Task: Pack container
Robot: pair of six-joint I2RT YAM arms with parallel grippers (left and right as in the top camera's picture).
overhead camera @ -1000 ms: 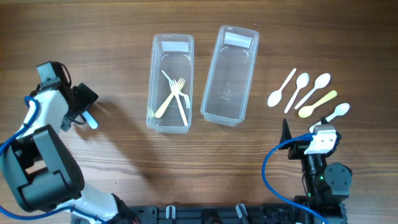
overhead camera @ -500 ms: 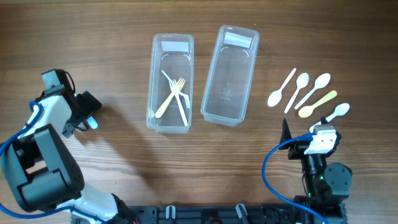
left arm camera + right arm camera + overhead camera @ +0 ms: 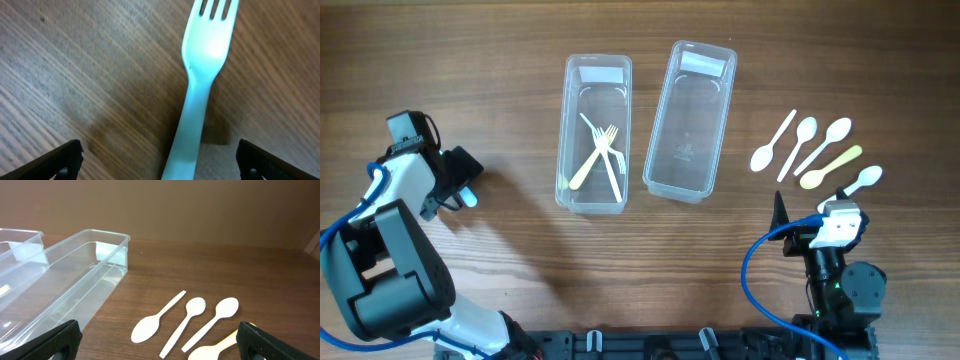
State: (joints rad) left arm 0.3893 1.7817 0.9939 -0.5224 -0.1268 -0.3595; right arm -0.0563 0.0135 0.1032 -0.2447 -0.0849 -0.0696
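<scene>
Left gripper, jaws spread wide, has eased toward 6 o'clock and stopped astride the blue fork, 9 o'clock of the box; a grasp looks imminent.

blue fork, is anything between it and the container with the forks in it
Nothing visible. Only bare table lies between the fork and the container, which is open on top.
</scene>
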